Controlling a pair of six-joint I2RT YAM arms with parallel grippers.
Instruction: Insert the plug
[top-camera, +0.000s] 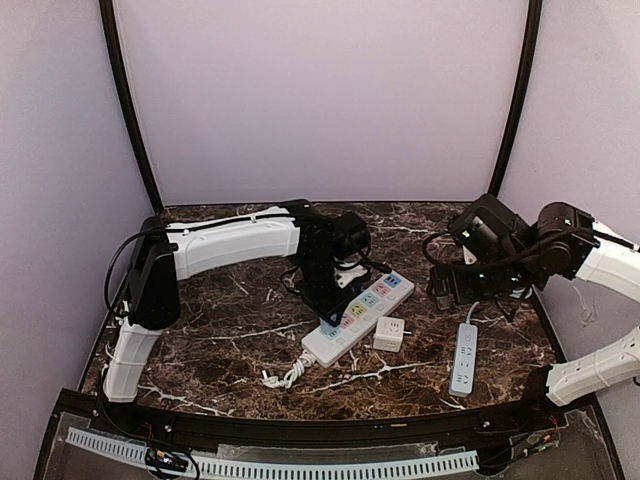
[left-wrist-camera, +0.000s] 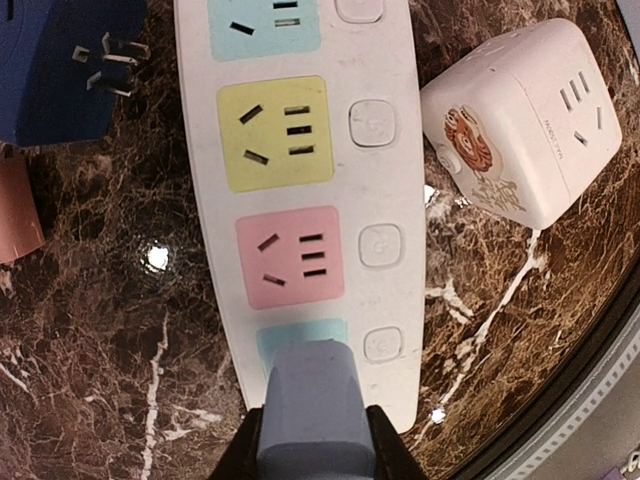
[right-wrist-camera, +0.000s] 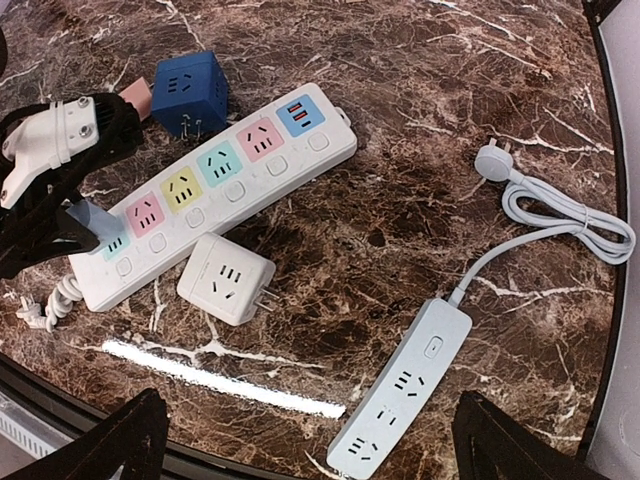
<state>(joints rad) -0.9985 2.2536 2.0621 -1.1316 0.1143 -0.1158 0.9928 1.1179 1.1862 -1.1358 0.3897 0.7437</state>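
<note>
Marble tabletop (top-camera: 220, 350), top view: white power strip (top-camera: 375, 300) with left gripper (top-camera: 328, 312) over its near end; right gripper (top-camera: 447, 290) raised, well apart from it.

Left wrist: fingers (left-wrist-camera: 388, 458) clamped on grey-lilac plug (left-wrist-camera: 315, 400), set against teal end socket (left-wrist-camera: 300, 335); seating not discernible.

Right wrist: right fingers (right-wrist-camera: 110, 440) spread wide, holding nothing.
</note>
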